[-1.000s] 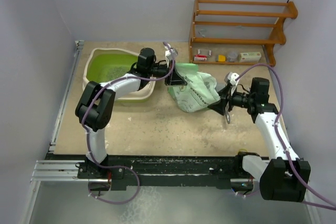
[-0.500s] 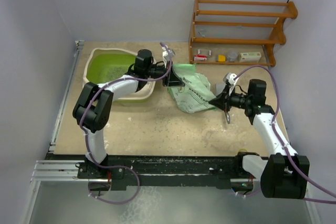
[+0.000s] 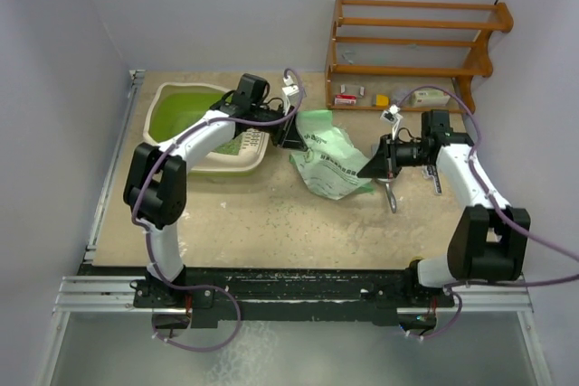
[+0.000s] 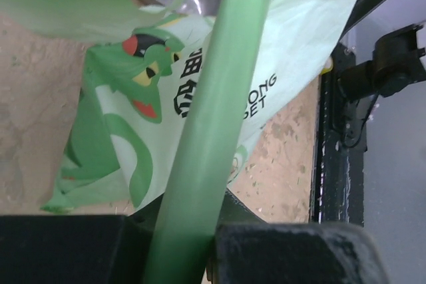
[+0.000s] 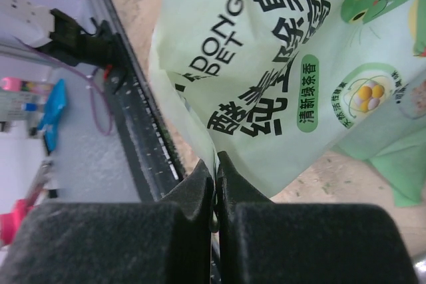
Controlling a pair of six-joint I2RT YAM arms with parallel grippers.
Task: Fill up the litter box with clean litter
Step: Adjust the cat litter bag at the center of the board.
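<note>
The litter box (image 3: 170, 95) sits toward the far left corner of the tabletop (image 3: 271, 223), with a speckled patch of litter (image 3: 187, 120) on its lime-green floor. Just beside its right end, near the middle of the tabletop, is a pale green printed bag (image 3: 333, 162). The left gripper (image 3: 291, 136) is clamped on a folded green edge at the bag's far left end, and the right gripper (image 3: 371, 170) has its fingers (image 5: 200, 191) pinched tight on the bag's thin right edge
</note>
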